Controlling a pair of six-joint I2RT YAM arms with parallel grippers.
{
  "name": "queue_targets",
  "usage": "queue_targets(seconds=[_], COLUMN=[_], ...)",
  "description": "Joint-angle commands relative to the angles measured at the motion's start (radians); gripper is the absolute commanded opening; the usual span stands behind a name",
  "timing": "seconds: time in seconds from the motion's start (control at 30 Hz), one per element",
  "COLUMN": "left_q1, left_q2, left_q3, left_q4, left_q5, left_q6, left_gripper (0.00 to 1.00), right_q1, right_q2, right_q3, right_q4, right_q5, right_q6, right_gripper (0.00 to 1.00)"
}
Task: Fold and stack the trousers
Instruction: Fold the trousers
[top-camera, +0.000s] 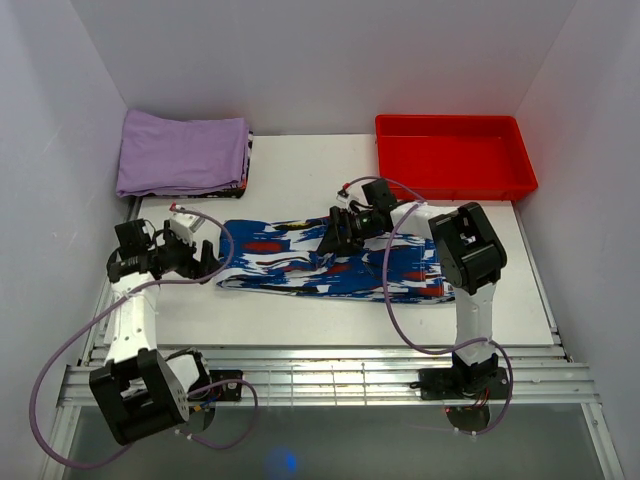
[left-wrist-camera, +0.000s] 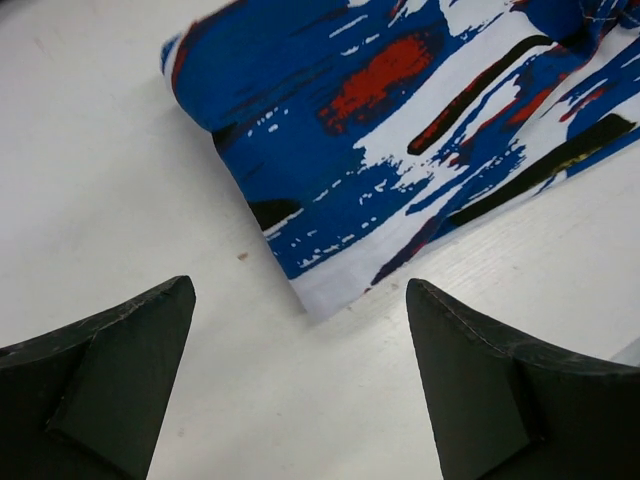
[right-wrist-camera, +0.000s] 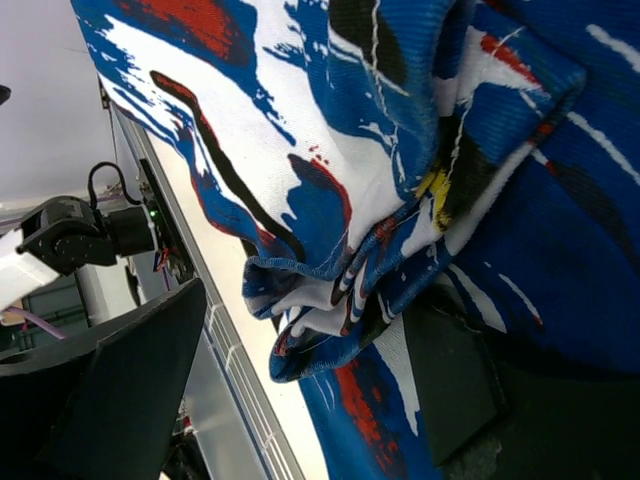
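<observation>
The trousers (top-camera: 300, 265) lie stretched across the middle of the table, blue with white, red and black strokes. My left gripper (top-camera: 208, 262) hovers well above the table at their left end. In the left wrist view it (left-wrist-camera: 300, 290) is open over bare table, and the trousers' corner (left-wrist-camera: 400, 120) lies just ahead of the fingertips. My right gripper (top-camera: 333, 238) hangs over the trousers' middle near their far edge. In the right wrist view its jaws (right-wrist-camera: 305, 300) stand wide apart around a bunched-up fold of the trousers (right-wrist-camera: 330, 120). The fold rests against one finger (right-wrist-camera: 450, 370), and the other finger is clear of it.
A folded lilac-purple cloth (top-camera: 183, 153) lies at the back left corner. A red tray (top-camera: 450, 120) stands at the back right. White walls close in both sides. A slatted metal rail (top-camera: 320, 380) runs along the near edge between the arm bases.
</observation>
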Motion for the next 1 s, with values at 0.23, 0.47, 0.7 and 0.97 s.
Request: queue_targets(seconds=[0.23, 0.47, 0.7, 0.97], left_q1=[0.000, -0.001, -0.026, -0.182], left_q2=[-0.044, -0.270, -0.278, -0.307], left_q3=[-0.009, -0.266, -0.415, -0.562], left_q4=[0.062, 0.261, 0.486, 0.702], left_q5=[0.102, 0.181, 0.191, 0.086], left_q6=[0.395, 0.666, 0.803, 0.824], left_gripper=[0.98, 0.98, 0.98, 0.98], right_q1=[0.019, 0.024, 0.028, 0.031], right_q2=[0.028, 0.026, 0.005, -0.009], right_q3=[0.037, 0.015, -0.020, -0.066], right_q4=[0.085, 0.137, 0.240, 0.355], right_q5=[-0.052, -0.084, -0.156, -0.196], right_q6=[0.093, 0.121, 0.190, 0.285], right_gripper=[0.60, 0.08, 0.08, 0.08])
